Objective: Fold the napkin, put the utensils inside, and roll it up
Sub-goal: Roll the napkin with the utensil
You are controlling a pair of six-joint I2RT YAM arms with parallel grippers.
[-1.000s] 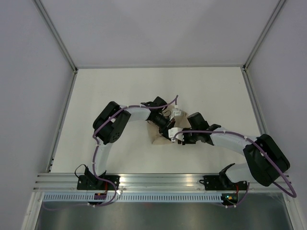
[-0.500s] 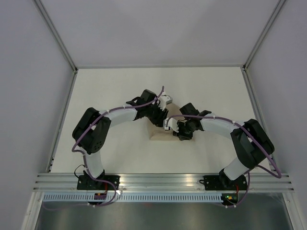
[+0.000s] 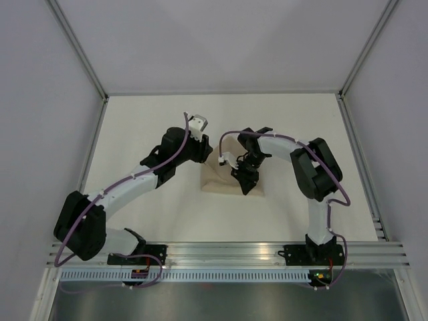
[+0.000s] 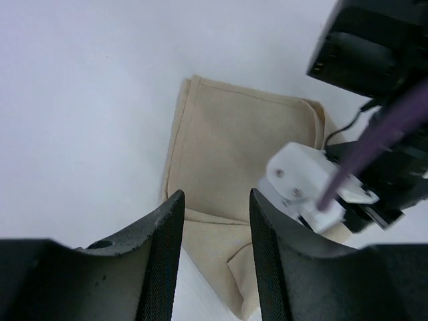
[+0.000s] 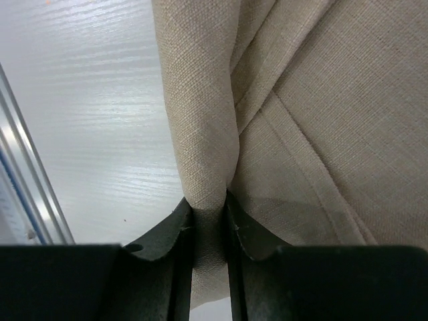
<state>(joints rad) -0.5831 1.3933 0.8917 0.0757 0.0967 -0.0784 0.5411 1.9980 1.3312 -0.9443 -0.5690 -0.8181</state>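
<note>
On table [image 3: 301, 127], near centre, napkin [image 3: 217, 184] lay folded in layers, edges uneven. Right gripper [image 5: 208, 214] clamped on raised fold of cloth at napkin's edge. Left gripper [image 4: 215, 207] hung over napkin's left side, fingers apart, holding nothing.

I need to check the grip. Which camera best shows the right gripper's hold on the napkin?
Right wrist: the right gripper is shut on a pinched fold of the napkin, close up. Top external shows the gripper over the napkin, contact hidden. Left wrist shows the napkin, the grip blocked by the right arm.
</note>
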